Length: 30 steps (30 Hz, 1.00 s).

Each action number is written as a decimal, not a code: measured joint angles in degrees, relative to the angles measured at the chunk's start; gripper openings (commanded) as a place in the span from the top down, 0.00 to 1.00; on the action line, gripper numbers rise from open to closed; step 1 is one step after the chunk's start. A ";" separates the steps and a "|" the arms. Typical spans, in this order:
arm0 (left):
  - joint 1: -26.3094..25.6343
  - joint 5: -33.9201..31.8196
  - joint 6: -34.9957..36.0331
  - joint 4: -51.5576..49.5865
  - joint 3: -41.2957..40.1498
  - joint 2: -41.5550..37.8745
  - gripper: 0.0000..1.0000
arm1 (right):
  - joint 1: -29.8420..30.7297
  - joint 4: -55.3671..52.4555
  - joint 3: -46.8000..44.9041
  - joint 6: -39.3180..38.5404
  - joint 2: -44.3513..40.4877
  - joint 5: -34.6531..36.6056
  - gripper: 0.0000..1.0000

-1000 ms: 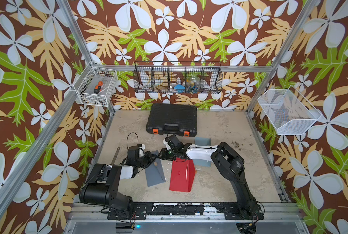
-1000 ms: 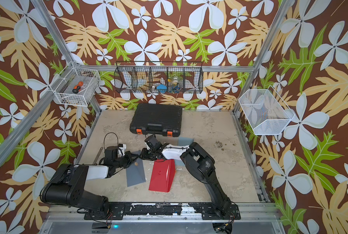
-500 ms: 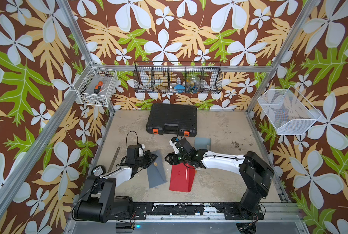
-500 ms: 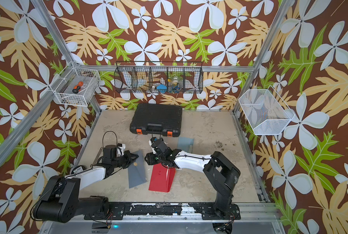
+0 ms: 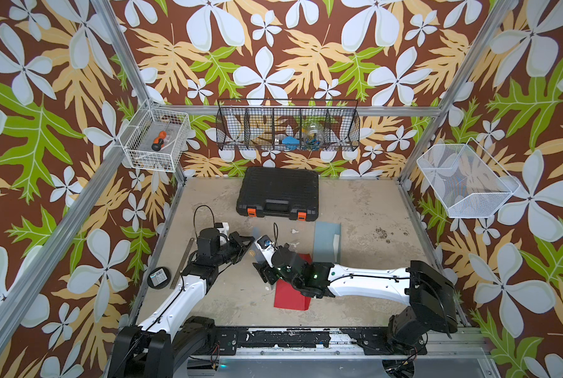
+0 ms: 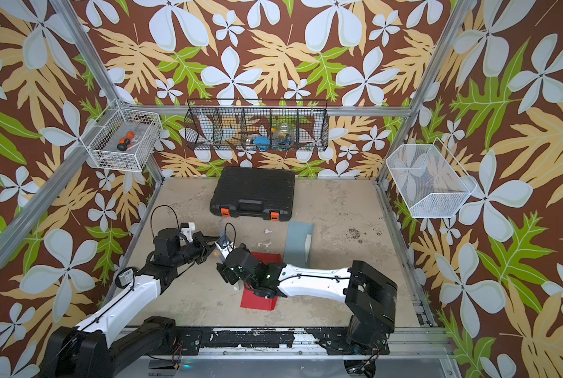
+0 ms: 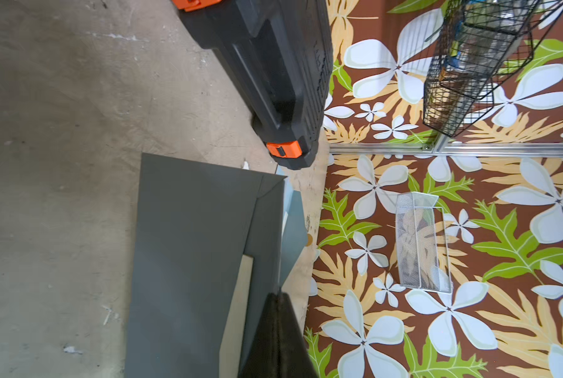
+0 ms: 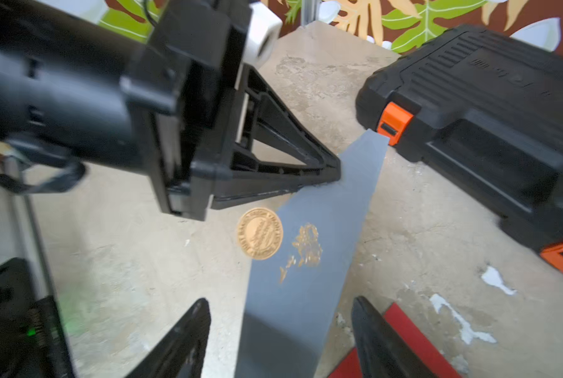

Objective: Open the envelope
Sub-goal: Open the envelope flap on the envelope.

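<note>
The grey envelope [image 8: 306,294] hangs tilted above the table, its top edge pinched by my left gripper [image 8: 337,173], which is shut on it. A round gold seal [image 8: 259,234] sticks out from the envelope's side edge, and gold residue [image 8: 306,245] marks the paper beside it. In the left wrist view the envelope [image 7: 188,245] shows a folded flap and a cream strip [image 7: 239,304] under it. My right gripper [image 8: 280,314] is open, one finger on each side of the envelope's lower part, not touching it. In both top views the right hand [image 5: 283,261] hides most of the envelope.
A red envelope [image 5: 290,296] lies under the right forearm, and a light blue one [image 5: 327,242] lies behind it. A black tool case [image 5: 278,193] stands at the back. A metal ruler [image 5: 183,261] and a round black disc [image 5: 158,277] lie at the left edge.
My right gripper has opened wider, and the right hand has risen higher above the table. The left gripper has stayed shut on the grey envelope.
</note>
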 measured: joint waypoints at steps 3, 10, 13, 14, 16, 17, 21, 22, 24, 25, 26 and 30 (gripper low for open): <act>-0.04 -0.09 -1.20 -0.76 1.09 -1.11 1.00 | 1.55 -3.89 3.65 -2.19 3.32 6.67 0.29; -0.13 -0.94 -1.07 -3.85 3.21 -2.27 1.00 | 3.17 -10.43 8.44 -4.90 6.88 19.37 0.35; -0.17 -1.42 -0.31 -5.42 4.17 -2.60 1.00 | 3.26 -11.10 8.55 -4.96 5.88 21.94 0.40; -0.17 -1.62 0.15 -5.84 4.46 -2.67 1.00 | 3.34 -11.23 8.63 -5.09 5.46 22.49 0.42; -0.20 -2.54 0.46 -6.71 4.81 -2.73 1.00 | 3.41 -11.28 8.90 -5.38 4.92 22.77 0.46; -0.22 -2.69 0.68 -6.99 4.87 -2.75 1.00 | 3.39 -11.43 9.11 -5.55 4.79 22.88 0.49; -0.33 -2.97 1.31 -7.54 4.87 -2.82 1.00 | 3.34 -11.85 9.84 -5.75 4.85 22.84 0.62; -0.37 -3.15 1.40 -7.78 4.94 -2.86 1.00 | 3.37 -11.85 10.03 -5.73 4.98 22.73 0.67; -0.39 -3.19 1.68 -8.13 5.22 -2.93 1.00 | 3.41 -11.96 10.49 -5.70 5.42 22.69 0.74; -0.39 -3.21 1.68 -8.11 5.31 -2.97 1.00 | 3.43 -12.17 10.78 -5.70 5.66 22.69 0.77; -0.42 -3.34 1.70 -8.11 5.35 -3.02 1.00 | 3.43 -12.33 10.97 -5.70 5.81 22.64 0.78; -0.42 -3.28 1.70 -8.13 5.40 -3.13 1.00 | 3.37 -12.74 11.08 -5.68 5.81 22.53 0.86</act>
